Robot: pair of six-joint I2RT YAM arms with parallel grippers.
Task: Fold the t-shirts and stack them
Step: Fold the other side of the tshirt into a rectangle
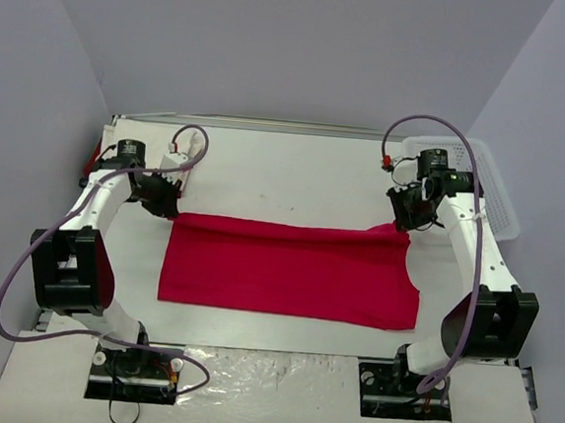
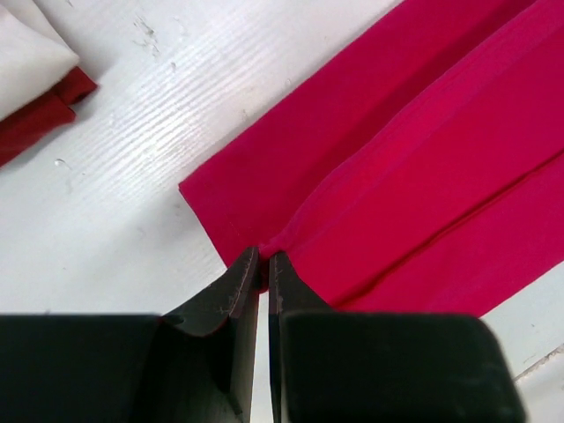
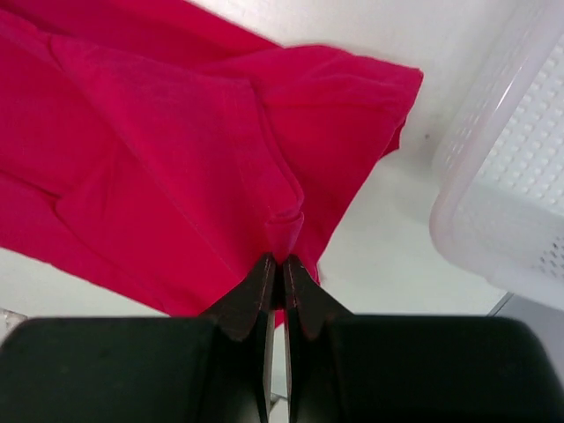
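red t-shirt (image 1: 292, 272): laid flat on the table (image 1: 266, 171) as a long band folded lengthwise, stretched between the two grippers.
left gripper (image 2: 263, 264): jaws brought almost together, with a small ridge of the shirt's fold pinched between the tips at the far left corner.
right gripper (image 3: 282, 264): jaws pressed together on a bunched tuck of red cloth at the far right corner, where the cloth is rumpled and slightly lifted.
folded pile (image 2: 26, 53): white cloth over dark red cloth, seen on the table apart from the shirt's left end.
basket (image 3: 511, 176): white lattice, placed near the right gripper, apart from the shirt.
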